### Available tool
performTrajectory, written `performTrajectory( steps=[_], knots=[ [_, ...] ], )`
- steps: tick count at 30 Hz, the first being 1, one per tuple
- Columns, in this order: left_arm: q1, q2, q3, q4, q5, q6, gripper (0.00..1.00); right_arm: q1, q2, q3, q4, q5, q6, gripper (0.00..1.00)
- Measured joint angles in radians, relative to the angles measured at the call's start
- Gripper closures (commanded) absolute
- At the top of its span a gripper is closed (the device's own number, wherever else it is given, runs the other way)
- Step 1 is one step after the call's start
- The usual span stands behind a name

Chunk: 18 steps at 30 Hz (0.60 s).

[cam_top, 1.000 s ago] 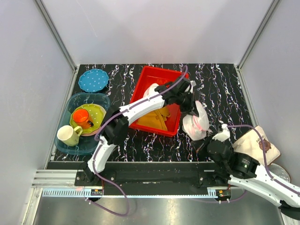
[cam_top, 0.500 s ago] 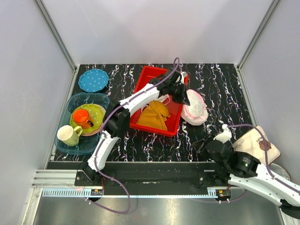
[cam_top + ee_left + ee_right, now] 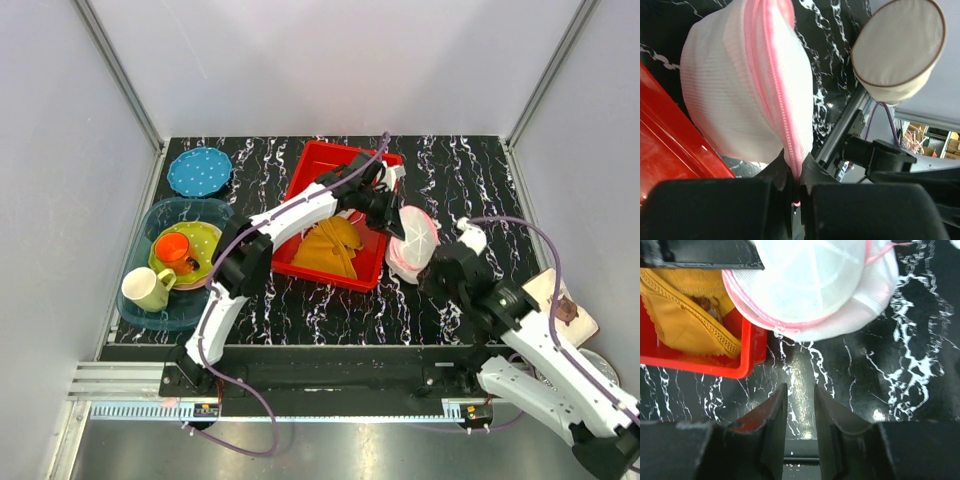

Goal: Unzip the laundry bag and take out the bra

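The laundry bag point(image 3: 414, 243), a round white mesh pouch with pink zipper edging, hangs just right of the red bin. My left gripper point(image 3: 394, 220) is shut on its pink zipper edge, which in the left wrist view point(image 3: 796, 172) is pinched between the fingers below the bag point(image 3: 735, 85). My right gripper point(image 3: 431, 272) is open and empty, just in front of the bag. In the right wrist view its fingertips point(image 3: 800, 392) sit a little below the bag's point(image 3: 815, 280) pink zipper seam. The bra is hidden; only a pink tint shows through the mesh.
The red bin point(image 3: 308, 181) holds a mustard-yellow cloth point(image 3: 325, 245), also seen in the right wrist view point(image 3: 685, 315). A blue tub point(image 3: 214, 211) with cups and a plate stands at the left, with a blue dotted plate point(image 3: 199, 171) behind it. A beige pouch point(image 3: 562, 303) lies at the right.
My left gripper kept hold of the bag at the bin's right side. My right arm moved a little forward, up to the bag.
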Motion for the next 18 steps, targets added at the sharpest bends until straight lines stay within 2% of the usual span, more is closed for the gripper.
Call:
performTrajectory(
  steps=[5, 6, 9, 11, 18],
  knots=[
    [0.000, -0.114, -0.088, 0.029, 0.026, -0.013, 1.00, -0.085, 0.168, 0.042, 0.070, -0.209, -0.133, 0.53],
    [0.000, -0.137, -0.098, 0.034, 0.027, -0.016, 1.00, -0.095, 0.177, 0.042, 0.080, -0.242, -0.151, 0.42],
    [0.000, -0.196, -0.109, 0.045, 0.038, -0.022, 1.00, -0.147, 0.193, 0.053, 0.109, -0.375, -0.212, 0.31],
    [0.000, -0.229, -0.109, 0.065, 0.054, -0.027, 1.00, -0.195, 0.209, 0.060, 0.137, -0.463, -0.247, 0.31],
    [-0.001, -0.264, -0.109, 0.085, 0.075, -0.030, 1.00, -0.301, 0.219, 0.059, 0.198, -0.637, -0.292, 0.48]
  ],
)
